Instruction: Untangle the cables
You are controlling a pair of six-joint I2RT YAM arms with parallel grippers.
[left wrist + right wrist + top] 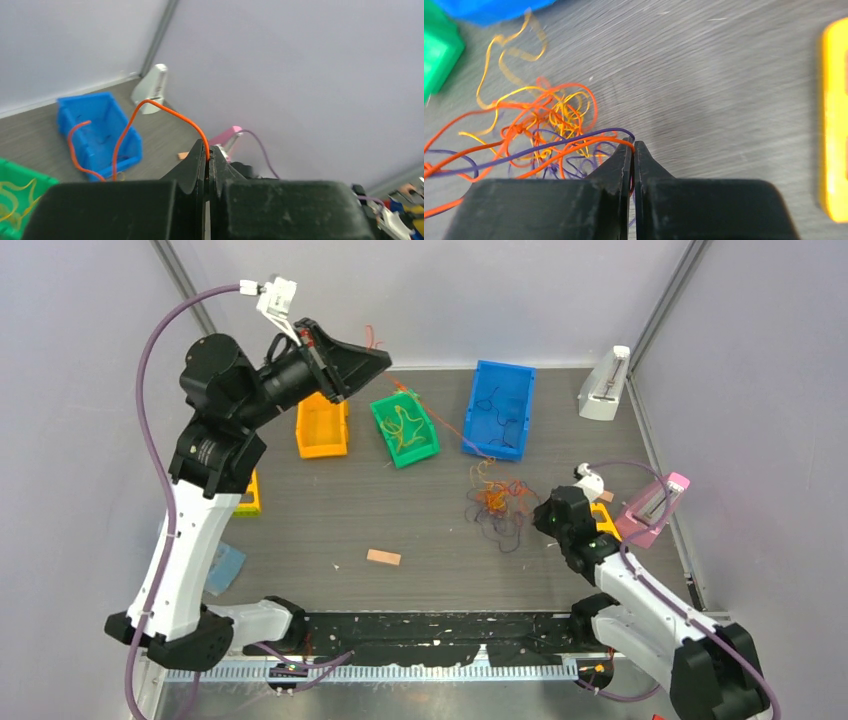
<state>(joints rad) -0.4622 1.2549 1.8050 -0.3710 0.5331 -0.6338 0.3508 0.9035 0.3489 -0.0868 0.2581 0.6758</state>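
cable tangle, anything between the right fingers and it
Nothing visible does. The right fingers are at the edge of the cable tangle and shut on an orange strand and a purple strand that run out of it. Cable strands show to the left of the tips and bare table to the right.

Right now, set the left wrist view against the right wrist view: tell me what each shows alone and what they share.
Left wrist only: the left gripper shut on an orange cable that arches upward, with a white stand and a pink stand beyond. Right wrist only: the right gripper shut on an orange-red cable, a purple cable looping over its tip, both running from the tangle on the table; a yellow bin at the right edge. Both: the blue bin, the green bin, the grey table.
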